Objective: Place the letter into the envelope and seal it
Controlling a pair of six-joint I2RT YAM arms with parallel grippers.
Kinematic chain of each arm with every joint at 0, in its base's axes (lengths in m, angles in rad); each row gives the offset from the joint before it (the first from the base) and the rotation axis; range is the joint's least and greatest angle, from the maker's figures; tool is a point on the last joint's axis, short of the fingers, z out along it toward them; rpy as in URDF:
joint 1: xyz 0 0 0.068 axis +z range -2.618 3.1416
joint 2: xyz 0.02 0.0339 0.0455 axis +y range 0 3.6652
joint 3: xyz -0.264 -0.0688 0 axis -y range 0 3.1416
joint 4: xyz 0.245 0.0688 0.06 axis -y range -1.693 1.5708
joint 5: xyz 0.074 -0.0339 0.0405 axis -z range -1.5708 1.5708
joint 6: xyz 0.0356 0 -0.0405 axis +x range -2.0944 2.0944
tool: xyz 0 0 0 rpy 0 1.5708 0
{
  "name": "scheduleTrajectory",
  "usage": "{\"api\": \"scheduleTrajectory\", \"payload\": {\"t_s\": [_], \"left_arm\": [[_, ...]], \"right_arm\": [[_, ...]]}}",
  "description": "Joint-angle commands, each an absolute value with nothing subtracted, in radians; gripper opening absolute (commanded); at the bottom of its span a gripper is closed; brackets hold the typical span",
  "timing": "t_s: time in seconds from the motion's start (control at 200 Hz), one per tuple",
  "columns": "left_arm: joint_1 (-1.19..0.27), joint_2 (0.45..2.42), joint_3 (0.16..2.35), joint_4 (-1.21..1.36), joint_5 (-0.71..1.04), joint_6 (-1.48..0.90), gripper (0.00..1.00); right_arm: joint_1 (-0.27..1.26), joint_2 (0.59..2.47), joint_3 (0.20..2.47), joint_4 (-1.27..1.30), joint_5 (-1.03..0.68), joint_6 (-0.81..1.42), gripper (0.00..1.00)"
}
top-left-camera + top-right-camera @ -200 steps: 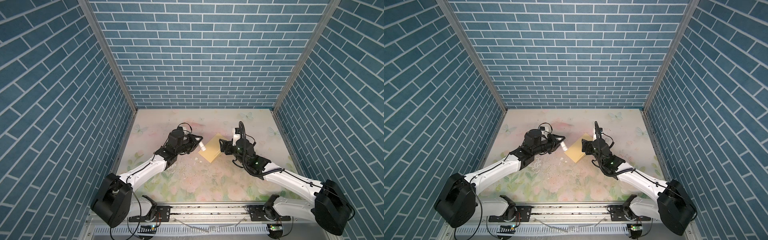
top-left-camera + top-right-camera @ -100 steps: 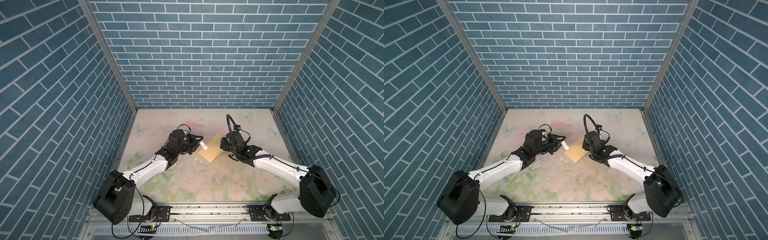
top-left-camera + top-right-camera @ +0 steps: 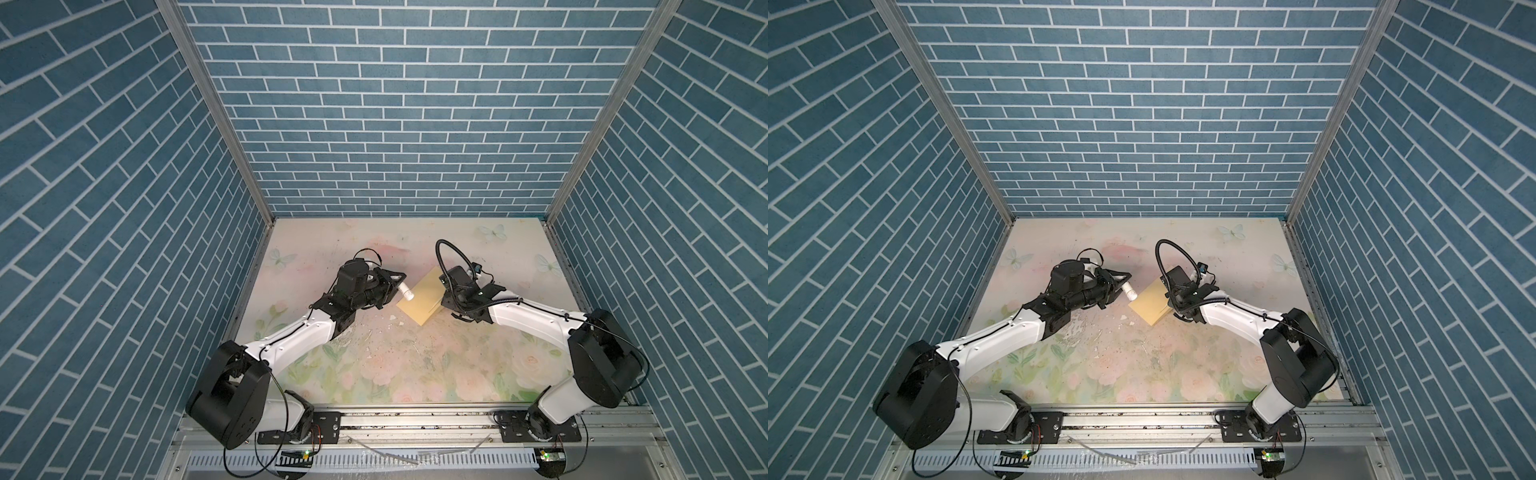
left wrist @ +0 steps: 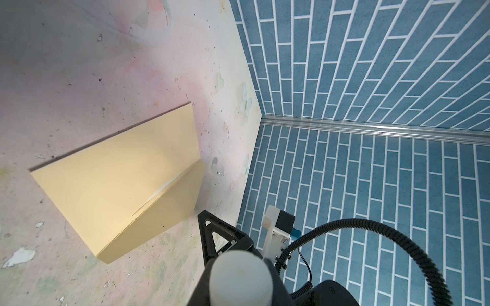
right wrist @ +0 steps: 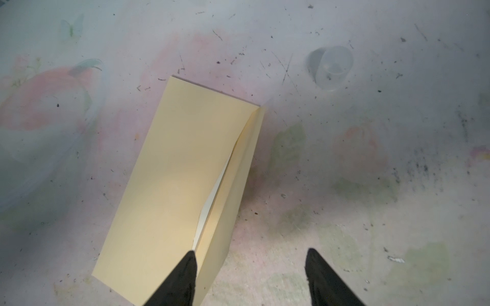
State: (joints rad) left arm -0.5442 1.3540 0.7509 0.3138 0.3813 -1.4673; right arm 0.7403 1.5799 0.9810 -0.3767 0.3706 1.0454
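Floral-printed and scuffed, the tabletop (image 3: 374, 365) is enclosed on three sides by blue brick walls (image 3: 395, 124). At its centre in both top views the envelope (image 3: 420, 301) (image 3: 1152, 305) is laid flat and slanted, between the two claws. Its flap (image 5: 238, 172) is open, standing up from the body along one long edge. A gap is seen along the flap's edge, and a pale sliver (image 5: 210, 206) is shown inside it. Whether that sliver is the letter cannot be told.

The right claw (image 5: 250, 254) is poised over one short end of the envelope, with its black fingertips (image 5: 185, 275) spread apart and nothing gripped. One tip is placed over the flap's edge, the other over bare tabletop.

The left claw (image 3: 392, 286) is closed on a white tube (image 3: 406, 292). The tube's end is pointed at the envelope's left edge in the top views, right at it. Contact cannot be judged.

A clear cap (image 5: 330, 67) is seen lying on the tabletop near the envelope, apart from it.
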Motion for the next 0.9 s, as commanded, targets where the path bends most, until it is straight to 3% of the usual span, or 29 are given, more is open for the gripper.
{"api": "scheduleTrajectory", "payload": {"t_s": [0.0, 0.37, 0.67, 0.895], "left_arm": [[-0.537, 1.345, 0.747, 0.325, 0.374, -1.444, 0.00], [-0.534, 1.342, 0.738, 0.331, 0.372, -1.435, 0.00], [-0.534, 1.333, 0.739, 0.311, 0.360, -1.410, 0.00], [-0.534, 1.324, 0.756, 0.276, 0.345, -1.356, 0.00]], "right_arm": [[0.739, 1.605, 1.018, -0.387, 0.354, 1.137, 0.61], [0.736, 1.677, 1.019, -0.285, 0.328, 1.146, 0.40], [0.711, 1.679, 0.977, -0.182, 0.313, 1.052, 0.01], [0.665, 1.632, 0.953, -0.144, 0.223, 0.858, 0.00]]}}
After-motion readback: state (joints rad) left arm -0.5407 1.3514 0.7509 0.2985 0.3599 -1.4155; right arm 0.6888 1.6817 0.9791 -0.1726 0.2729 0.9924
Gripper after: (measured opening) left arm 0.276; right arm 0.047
